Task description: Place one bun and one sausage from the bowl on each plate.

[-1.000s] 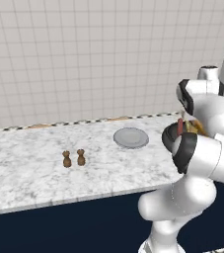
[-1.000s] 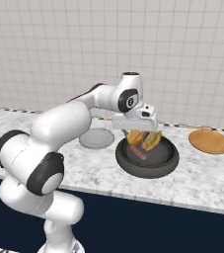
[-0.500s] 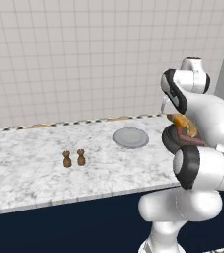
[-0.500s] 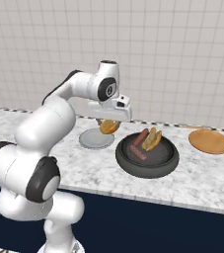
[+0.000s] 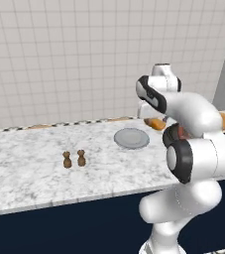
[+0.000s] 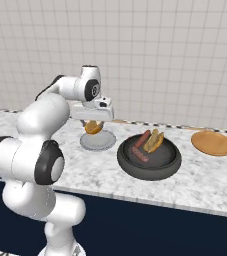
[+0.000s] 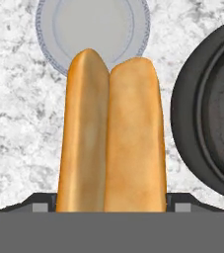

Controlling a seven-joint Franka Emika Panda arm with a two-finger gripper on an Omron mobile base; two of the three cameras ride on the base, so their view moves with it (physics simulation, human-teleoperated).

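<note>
My gripper [image 6: 93, 123] is shut on an orange-yellow bun [image 6: 93, 127], which hangs just above the light grey plate [image 6: 105, 143]. In the hand view the held bun [image 7: 111, 138] stands lengthwise, with the grey plate [image 7: 93, 24] beyond its far tip and the dark bowl [image 7: 202, 123] to the right. The bowl [image 6: 131, 167] holds a second bun [image 6: 154, 141] and two reddish-brown sausages [image 6: 143, 138] [image 6: 139, 154]. The orange-brown plate [image 6: 212, 143] lies bare to the right of the bowl. From the left, the bun [image 5: 156, 124] shows beside the grey plate [image 5: 132, 138].
Two small brown shakers [image 5: 67, 159] [image 5: 81, 158] stand on the marble counter [image 5: 29, 168] to the left of the grey plate. A tiled wall runs behind the counter. The counter's front edge drops to dark blue cabinets.
The arm has swung left from over the bowl, carrying the bun to just above the grey plate. The jaws have stayed shut on it.
</note>
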